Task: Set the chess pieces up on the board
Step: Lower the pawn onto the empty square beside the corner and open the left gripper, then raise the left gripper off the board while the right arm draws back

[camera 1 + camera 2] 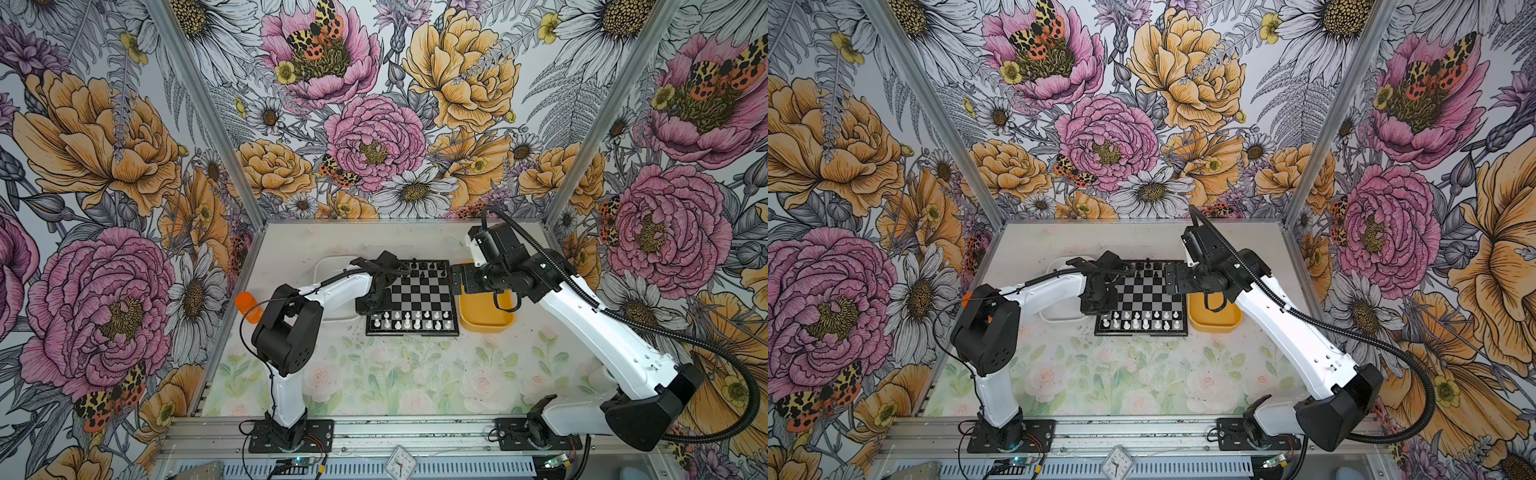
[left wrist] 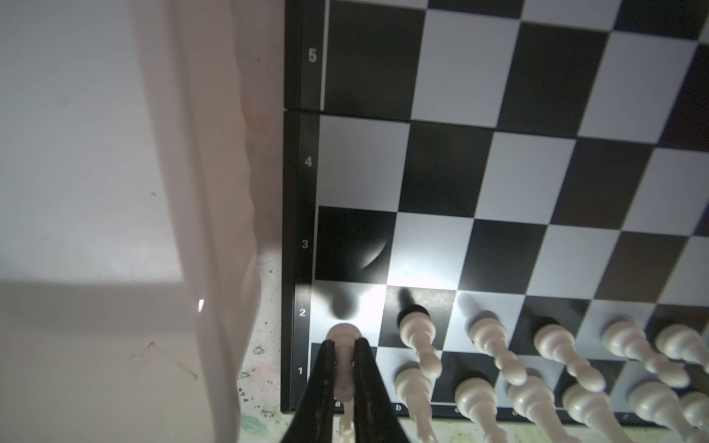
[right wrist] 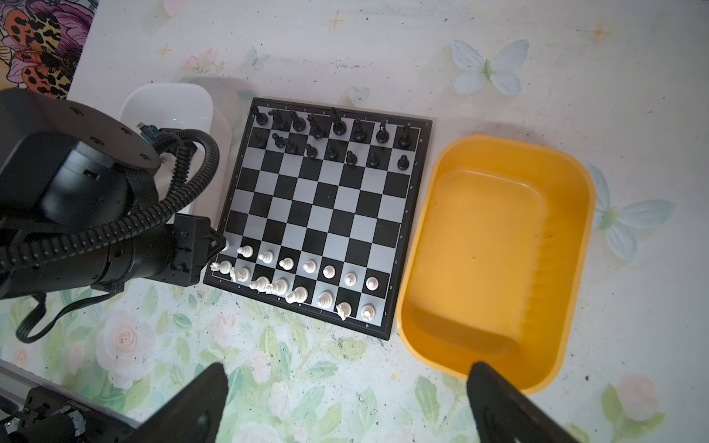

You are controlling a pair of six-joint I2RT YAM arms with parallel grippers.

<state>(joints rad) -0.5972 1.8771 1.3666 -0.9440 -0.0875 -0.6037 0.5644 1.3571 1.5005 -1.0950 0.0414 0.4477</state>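
With a white pawn [image 2: 342, 334] pinched in the left jaws over the board [image 2: 303, 184], all other chess pieces [image 3: 309, 265] ranked beside and beyond them, and the right jaws spread, only its release is judged left.

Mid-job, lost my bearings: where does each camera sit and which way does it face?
Top views: high overhead, tilted down at the table; left arm and right arm both show.
Left wrist: low beside the board, facing along the left tool, shut on a white piece; white tray alongside.
Right wrist: high up, facing down on the whole board and yellow tray; the open right tool and left arm show.
Shared: the board appears in all four.
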